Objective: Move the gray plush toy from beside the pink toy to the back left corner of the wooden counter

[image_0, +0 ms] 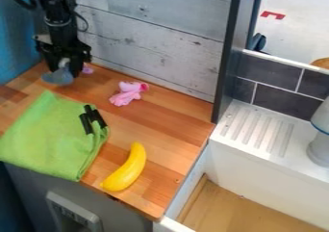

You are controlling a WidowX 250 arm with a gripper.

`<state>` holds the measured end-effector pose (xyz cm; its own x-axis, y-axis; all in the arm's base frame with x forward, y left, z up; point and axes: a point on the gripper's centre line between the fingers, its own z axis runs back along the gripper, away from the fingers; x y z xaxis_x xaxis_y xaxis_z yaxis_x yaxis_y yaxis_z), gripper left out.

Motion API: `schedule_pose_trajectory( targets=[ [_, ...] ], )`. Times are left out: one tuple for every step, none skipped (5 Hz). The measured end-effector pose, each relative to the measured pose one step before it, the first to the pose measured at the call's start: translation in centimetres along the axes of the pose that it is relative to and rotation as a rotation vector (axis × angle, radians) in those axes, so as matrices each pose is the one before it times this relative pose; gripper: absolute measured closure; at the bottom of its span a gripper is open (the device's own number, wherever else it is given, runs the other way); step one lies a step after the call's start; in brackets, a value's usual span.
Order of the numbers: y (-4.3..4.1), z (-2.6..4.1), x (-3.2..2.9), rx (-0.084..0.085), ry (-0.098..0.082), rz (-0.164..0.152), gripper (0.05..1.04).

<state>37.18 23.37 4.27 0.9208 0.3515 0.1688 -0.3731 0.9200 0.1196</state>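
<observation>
Tabletop (164, 135) wood lies under my hand (62, 66), which hangs at the upper left of the camera view, by the plank wall (154, 43). Right at my hand is a grey thing (59, 76), rounded below with a narrower upper part. I cannot tell whether I grip it or hang open around it. A small pink bit (87, 69) shows just beside my hand.

I judge the grey thing light and perhaps smooth enough to slip; how stiff it is, I cannot tell. Its narrow upper part looks the best place to take hold. I can read no writing on it.

Nearby lies a soft-looking pink toy (128, 93). The green cloth (48, 137) is spread flat with two black pieces (96, 116) at its edge, and the banana (126, 168) lies beside it.
</observation>
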Motion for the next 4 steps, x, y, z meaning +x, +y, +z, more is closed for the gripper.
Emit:
schedule_pose_trajectory(
  targets=[
    [0.335,-2.111,0.108,-0.0028,0.0162,0.0129,0.428],
    [0.332,-0.653,1.813,-0.0343,-0.0395,0.0206,0.43],
    [0.167,-0.045,0.421,-0.0144,-0.0294,0.0092,0.399],
    [-0.021,-0.064,-1.915,0.0131,0.0325,0.0135,0.102]
  ],
)
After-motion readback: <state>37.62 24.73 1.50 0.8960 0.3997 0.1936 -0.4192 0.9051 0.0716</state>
